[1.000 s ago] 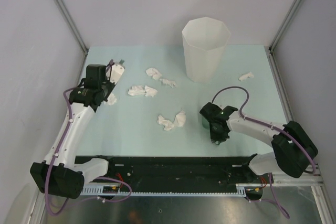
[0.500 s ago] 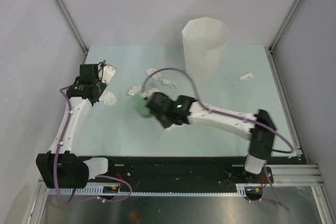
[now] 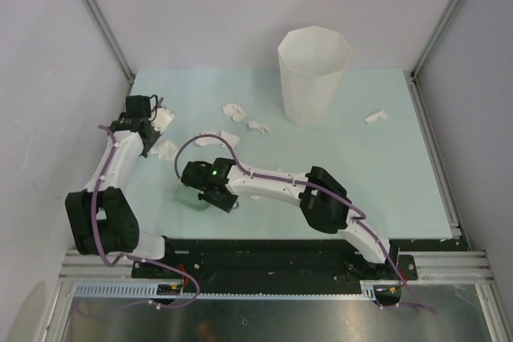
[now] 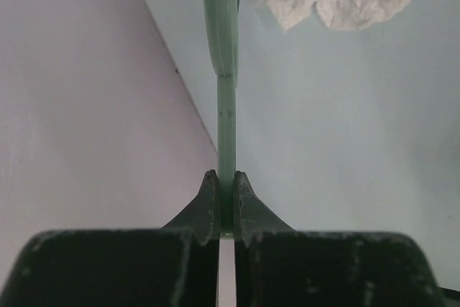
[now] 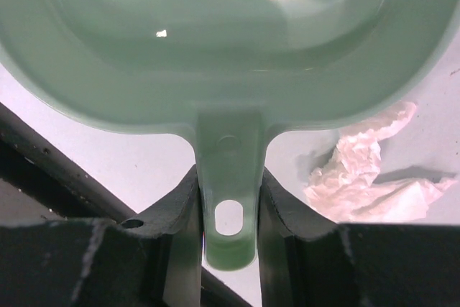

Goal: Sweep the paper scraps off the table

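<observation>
The left claw [image 4: 226, 186] is clamped shut on a thin flat pale green plastic tool [image 4: 226, 116], seen edge-on, by the middle of the left edge of the pale mint-green rectangular worktop [image 3: 385, 174]. The right claw [image 5: 228, 195] grips the handle of a darker green plastic dustpan [image 5: 215, 41], which is by the near edge, left of the middle. Crumpled white paper scraps [image 3: 235, 110] lie scattered. Several are toward the far left, with one scrap [image 3: 165, 148] just beside the left claw. Another scrap [image 3: 375, 117] lies near the right edge, beyond the tall white faceted bin [image 3: 314, 76], and another [image 5: 363, 174] is just beside the dustpan's handle.
</observation>
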